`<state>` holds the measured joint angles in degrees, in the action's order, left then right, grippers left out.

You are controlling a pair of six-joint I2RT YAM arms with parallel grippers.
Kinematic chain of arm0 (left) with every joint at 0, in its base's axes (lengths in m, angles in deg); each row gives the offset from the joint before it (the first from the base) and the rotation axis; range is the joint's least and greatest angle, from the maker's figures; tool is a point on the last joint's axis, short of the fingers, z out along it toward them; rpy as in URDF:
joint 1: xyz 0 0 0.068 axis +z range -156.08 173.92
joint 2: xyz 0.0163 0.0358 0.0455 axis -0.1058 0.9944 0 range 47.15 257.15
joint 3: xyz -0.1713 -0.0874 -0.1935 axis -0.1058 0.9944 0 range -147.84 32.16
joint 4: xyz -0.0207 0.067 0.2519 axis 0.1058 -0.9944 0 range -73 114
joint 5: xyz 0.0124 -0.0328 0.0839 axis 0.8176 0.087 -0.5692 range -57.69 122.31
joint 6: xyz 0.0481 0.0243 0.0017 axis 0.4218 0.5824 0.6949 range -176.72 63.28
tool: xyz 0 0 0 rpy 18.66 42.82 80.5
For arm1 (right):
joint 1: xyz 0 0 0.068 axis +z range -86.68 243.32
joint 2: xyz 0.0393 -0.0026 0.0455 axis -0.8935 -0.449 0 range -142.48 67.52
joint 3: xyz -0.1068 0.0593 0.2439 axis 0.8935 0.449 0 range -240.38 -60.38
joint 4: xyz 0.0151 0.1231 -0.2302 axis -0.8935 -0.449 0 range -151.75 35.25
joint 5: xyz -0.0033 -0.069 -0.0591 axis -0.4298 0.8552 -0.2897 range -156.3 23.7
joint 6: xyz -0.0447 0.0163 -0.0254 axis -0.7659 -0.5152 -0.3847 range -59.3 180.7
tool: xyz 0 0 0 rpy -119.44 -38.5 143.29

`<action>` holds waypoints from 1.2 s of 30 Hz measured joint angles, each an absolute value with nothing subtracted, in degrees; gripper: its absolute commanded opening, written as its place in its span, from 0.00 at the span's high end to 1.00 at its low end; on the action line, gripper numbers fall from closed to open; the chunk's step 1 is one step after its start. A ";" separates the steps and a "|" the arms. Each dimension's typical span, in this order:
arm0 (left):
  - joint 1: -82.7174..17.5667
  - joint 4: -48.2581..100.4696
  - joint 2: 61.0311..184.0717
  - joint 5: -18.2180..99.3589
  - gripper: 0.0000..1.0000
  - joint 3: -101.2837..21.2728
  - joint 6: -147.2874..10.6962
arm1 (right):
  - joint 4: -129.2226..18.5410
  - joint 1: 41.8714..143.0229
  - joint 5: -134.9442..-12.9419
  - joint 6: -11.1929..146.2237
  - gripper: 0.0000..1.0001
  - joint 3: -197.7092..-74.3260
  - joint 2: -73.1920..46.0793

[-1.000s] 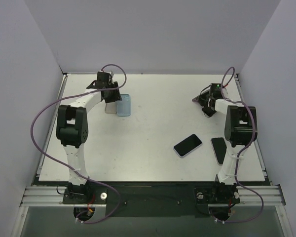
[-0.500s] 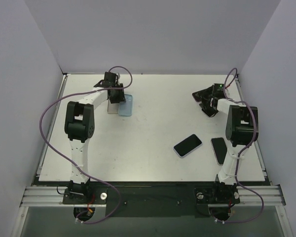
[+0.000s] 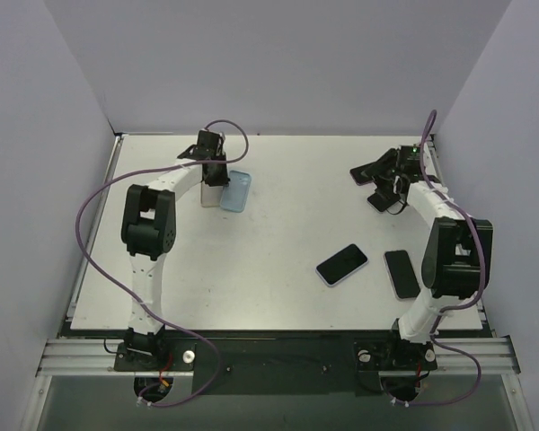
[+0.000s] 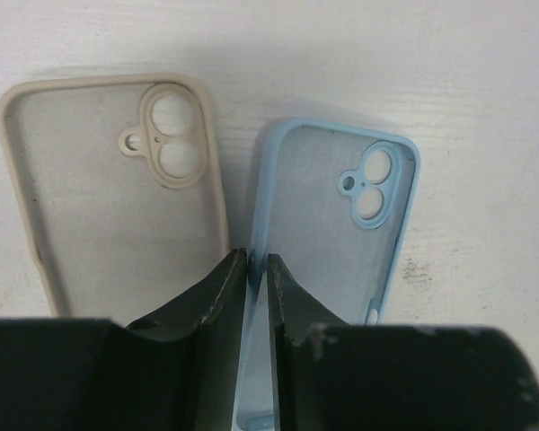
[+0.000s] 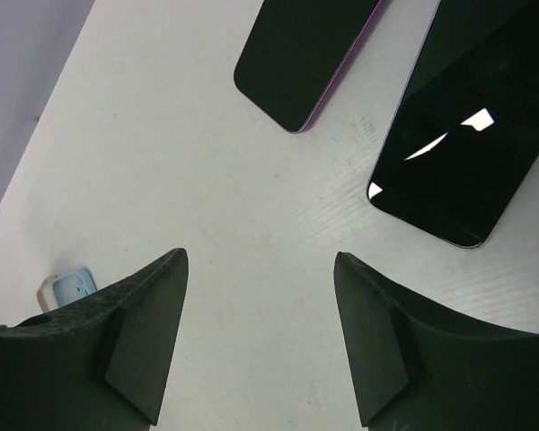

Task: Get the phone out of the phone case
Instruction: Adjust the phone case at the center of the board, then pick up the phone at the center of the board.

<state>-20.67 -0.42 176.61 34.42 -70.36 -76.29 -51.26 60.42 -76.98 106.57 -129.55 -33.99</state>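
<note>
Two empty phone cases lie side by side at the back left: a beige one (image 4: 108, 206) and a light blue phone case (image 4: 341, 224) (image 3: 239, 190). My left gripper (image 4: 256, 260) (image 3: 216, 182) is shut on the blue case's left side wall, one finger inside and one outside. Two phones lie screen up at the front right: one with a lilac rim (image 3: 342, 264) (image 5: 305, 54) and a black one (image 3: 402, 273) (image 5: 467, 144). Whether the lilac rim is a case I cannot tell. My right gripper (image 5: 260, 256) (image 3: 370, 187) hangs open at the back right over dark phones, holding nothing.
The white table (image 3: 278, 224) is walled at the back and both sides. Purple cables loop off both arms. The beige case (image 3: 208, 194) lies right against the blue one, under the left wrist.
The left gripper has slid right and shut on the blue case's wall, and the case has shifted a little right. The right gripper has opened and risen.
</note>
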 measured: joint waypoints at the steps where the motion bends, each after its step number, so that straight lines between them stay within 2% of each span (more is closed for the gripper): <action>1: -21.08 -0.20 176.61 33.59 0.77 -70.25 -76.11 | -51.65 60.49 -76.98 105.93 0.39 -128.98 -33.18; 4: -22.37 0.98 176.51 32.21 0.86 -69.39 -76.00 | -52.44 60.84 -76.83 104.60 0.39 -127.08 -31.37; 6: -23.07 1.11 176.51 31.80 0.98 -68.98 -76.03 | -52.83 61.21 -76.78 103.84 0.39 -125.51 -30.21; 11: -23.79 0.89 176.51 31.69 1.00 -69.02 -76.29 | -54.06 62.11 -76.63 102.31 0.39 -122.05 -26.54; 12: -23.73 0.67 176.51 31.62 0.98 -69.18 -76.49 | -54.65 62.33 -76.56 101.93 0.39 -121.57 -25.55; 13: -23.62 0.36 176.51 31.45 0.84 -69.37 -76.64 | -55.15 62.46 -76.56 101.41 0.38 -120.96 -24.35; 14: -23.53 0.17 176.51 31.07 0.77 -69.63 -76.77 | -55.59 62.76 -76.52 101.04 0.34 -120.52 -23.37; 15: -23.38 0.06 176.51 30.66 0.57 -69.88 -76.86 | -56.02 63.16 -76.32 100.60 0.30 -119.60 -21.71; 16: -23.22 0.01 176.51 30.31 0.45 -69.92 -77.16 | -56.68 63.62 -76.24 100.27 0.09 -118.64 -20.07; 17: -23.09 -0.23 176.46 30.00 0.33 -69.94 -77.27 | -57.25 64.14 -76.08 100.01 0.09 -117.68 -18.60; 18: -22.87 -0.62 176.33 30.03 0.26 -69.94 -77.64 | -58.63 64.80 -76.06 99.84 0.09 -116.44 -16.61; 19: -22.70 -0.93 176.02 30.13 0.24 -69.77 -78.04 | -60.48 65.80 -75.45 99.55 0.08 -115.21 -14.52; 20: -22.52 -1.08 175.41 30.22 0.17 -69.29 -78.47 | -62.91 66.98 -74.66 99.29 0.07 -114.18 -12.40; 25: -22.55 -1.10 165.88 31.64 0.15 -62.20 -80.92 | -75.83 75.61 -68.52 100.84 0.06 -111.34 -2.30; 30: -24.62 5.43 150.87 36.82 0.15 -52.06 -85.99 | -81.49 80.66 -62.12 110.41 0.05 -103.32 5.90; 36: -31.07 14.90 133.64 45.81 0.15 -36.89 -90.95 | -81.71 83.55 -57.96 117.58 0.05 -101.33 -1.62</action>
